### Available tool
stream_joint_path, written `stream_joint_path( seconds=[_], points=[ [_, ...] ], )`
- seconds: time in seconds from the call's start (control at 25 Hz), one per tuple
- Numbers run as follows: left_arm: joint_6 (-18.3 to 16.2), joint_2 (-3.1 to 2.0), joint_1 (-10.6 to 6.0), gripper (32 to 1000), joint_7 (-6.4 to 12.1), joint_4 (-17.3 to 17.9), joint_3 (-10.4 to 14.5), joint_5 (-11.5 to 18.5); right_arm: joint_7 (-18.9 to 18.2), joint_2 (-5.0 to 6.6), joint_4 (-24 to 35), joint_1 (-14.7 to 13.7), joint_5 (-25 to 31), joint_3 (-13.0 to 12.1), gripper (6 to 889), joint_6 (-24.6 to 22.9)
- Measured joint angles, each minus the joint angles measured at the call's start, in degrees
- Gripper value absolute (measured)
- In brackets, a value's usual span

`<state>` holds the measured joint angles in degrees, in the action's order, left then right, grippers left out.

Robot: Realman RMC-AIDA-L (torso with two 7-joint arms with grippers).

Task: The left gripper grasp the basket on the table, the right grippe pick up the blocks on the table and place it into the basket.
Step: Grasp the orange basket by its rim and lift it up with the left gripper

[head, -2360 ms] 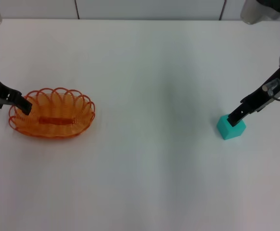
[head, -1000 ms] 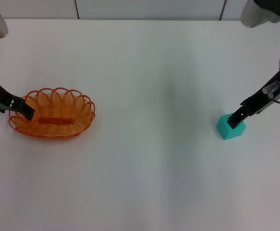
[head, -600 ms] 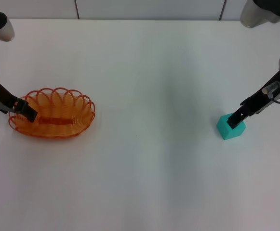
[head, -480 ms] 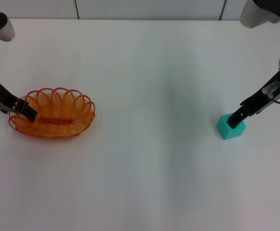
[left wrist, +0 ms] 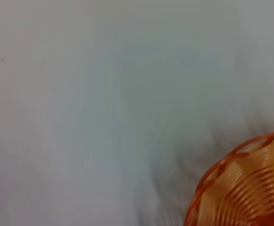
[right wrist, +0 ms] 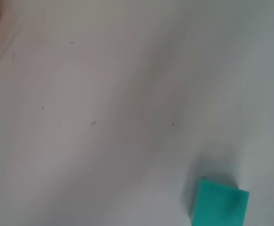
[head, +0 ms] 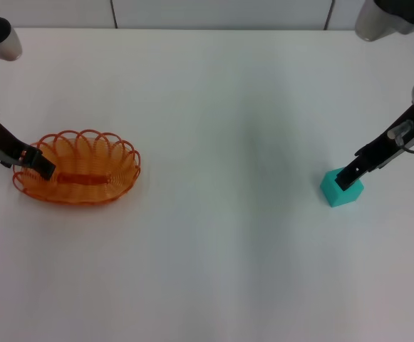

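You have the orange wire basket (head: 77, 167) sitting on the left side of the white surface (head: 214, 107), upright, with its flat orange strip lying along the base. Your left end effector (head: 41, 168) comes in from the left edge and meets the basket at its left end, the black tip right on the scalloped rim there. From the head view you cannot tell whether its fingers are apart or clamped on the wire, since the tip shows only as one dark shape against the loops. The left wrist view gives you just a curved part of the basket (left wrist: 250, 188) and its ribbed inner wall over bare surface, with no fingers in sight.

Well apart from the basket, on the right side of the surface, the teal cube (head: 341, 189) rests flat. Your right end effector (head: 346, 178) slants down from the far right and its black tip sits at the top of the cube, near the middle of it. You cannot tell whether it is gripping or only touching. The right wrist view shows the cube (right wrist: 219, 202) on the surface, with a soft shadow beside it.
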<state>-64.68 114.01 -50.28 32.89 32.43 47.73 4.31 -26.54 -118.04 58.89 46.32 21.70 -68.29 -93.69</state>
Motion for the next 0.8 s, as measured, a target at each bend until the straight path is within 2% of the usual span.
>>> stream_joint_path(
  seconds=[0.24, 0.4, 0.56, 0.8],
  points=[
    [-0.14, -0.02, 0.01, 696, -0.8, 0.0, -0.04, -0.08, 0.0, 0.0, 0.0, 0.0, 0.6, 0.0, 801, 0.01],
    [-0.13, -0.06, 0.03, 692, -0.57, 0.0, -0.35, -0.09, 0.0, 0.04, 0.0, 0.0, 0.66, 0.0, 799, 0.01],
    [-0.31, -0.23, 0.09, 502, 0.13, 0.0, -0.47, -0.04, 0.0, 0.07, 0.0, 0.0, 0.67, 0.0, 797, 0.01],
    [-0.4, -0.1, 0.08, 267, 0.49, 0.22, -0.53, -0.05, 0.0, 0.09, 0.0, 0.0, 0.7, 0.0, 795, 0.01]
  ],
)
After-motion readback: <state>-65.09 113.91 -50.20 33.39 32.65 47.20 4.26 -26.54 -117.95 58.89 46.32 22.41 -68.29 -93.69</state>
